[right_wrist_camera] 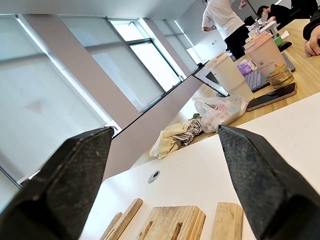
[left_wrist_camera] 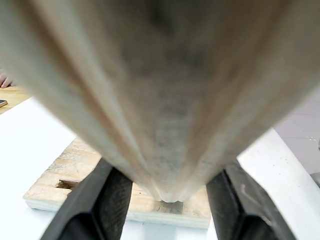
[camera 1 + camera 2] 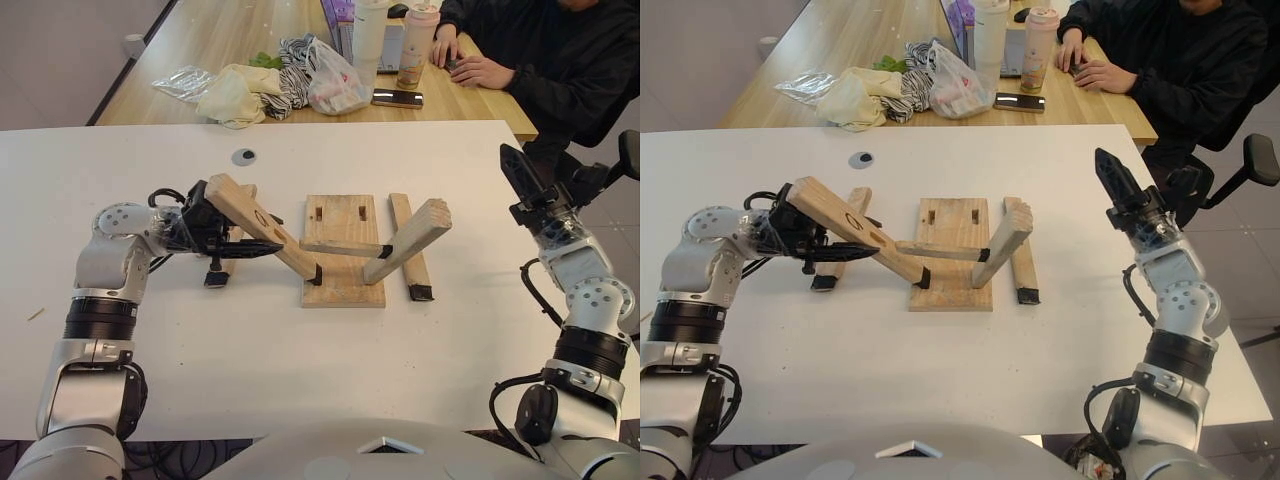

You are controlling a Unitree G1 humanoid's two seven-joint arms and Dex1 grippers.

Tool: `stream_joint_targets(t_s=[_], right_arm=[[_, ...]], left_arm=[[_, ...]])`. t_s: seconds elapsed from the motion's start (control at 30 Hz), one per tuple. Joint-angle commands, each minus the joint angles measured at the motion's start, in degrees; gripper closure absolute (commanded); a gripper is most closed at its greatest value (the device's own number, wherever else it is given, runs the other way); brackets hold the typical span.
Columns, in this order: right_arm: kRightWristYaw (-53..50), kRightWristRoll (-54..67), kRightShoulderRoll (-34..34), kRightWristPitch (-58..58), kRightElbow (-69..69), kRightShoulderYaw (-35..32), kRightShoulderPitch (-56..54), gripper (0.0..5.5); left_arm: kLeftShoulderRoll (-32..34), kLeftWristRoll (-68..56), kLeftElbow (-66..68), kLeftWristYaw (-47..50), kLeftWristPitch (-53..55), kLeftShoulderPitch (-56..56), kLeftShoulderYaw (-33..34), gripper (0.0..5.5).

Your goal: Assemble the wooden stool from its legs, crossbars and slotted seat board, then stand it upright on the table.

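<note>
The white desk (image 3: 300,380) carries the slotted seat board (image 3: 345,288) lying flat at its centre. Two tilted legs joined by a crossbar (image 3: 340,247) rest their dark feet on the board: the left leg (image 3: 262,226) leans toward 9 o'clock, the right leg (image 3: 408,240) toward 3 o'clock. The left claw (image 3: 240,240) is clenched around the left leg's upper end. Loose legs lie flat at the board's 3 o'clock (image 3: 418,280) and 9 o'clock (image 3: 857,200). The right claw (image 1: 164,129) hangs spread wide, holding nothing, above the desk's 3 o'clock edge.

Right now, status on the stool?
Left pincer shut on a leg, joined by crossbar to second leg, over the board. Right pincer open, empty. Loose leg lies right of board.
</note>
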Motion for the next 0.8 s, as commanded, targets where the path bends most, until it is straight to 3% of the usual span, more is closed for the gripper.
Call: stream_joint_targets(t_s=[0.03, 0.8], right_arm=[[-0.8, -0.1, 0.7, -0.2, -1.3, 0.3, 0.6, 1.71], [-2.4, 0.0, 0.2, 0.1, -1.3, 0.5, 1.5, 1.71]], left_arm=[[1.1, 2.0, -3.6, 1.6, 0.0, 0.4, -1.1, 3.5], [2.4, 1.7, -13.7, 3.9, 3.2, 3.1, -2.5, 3.5]])
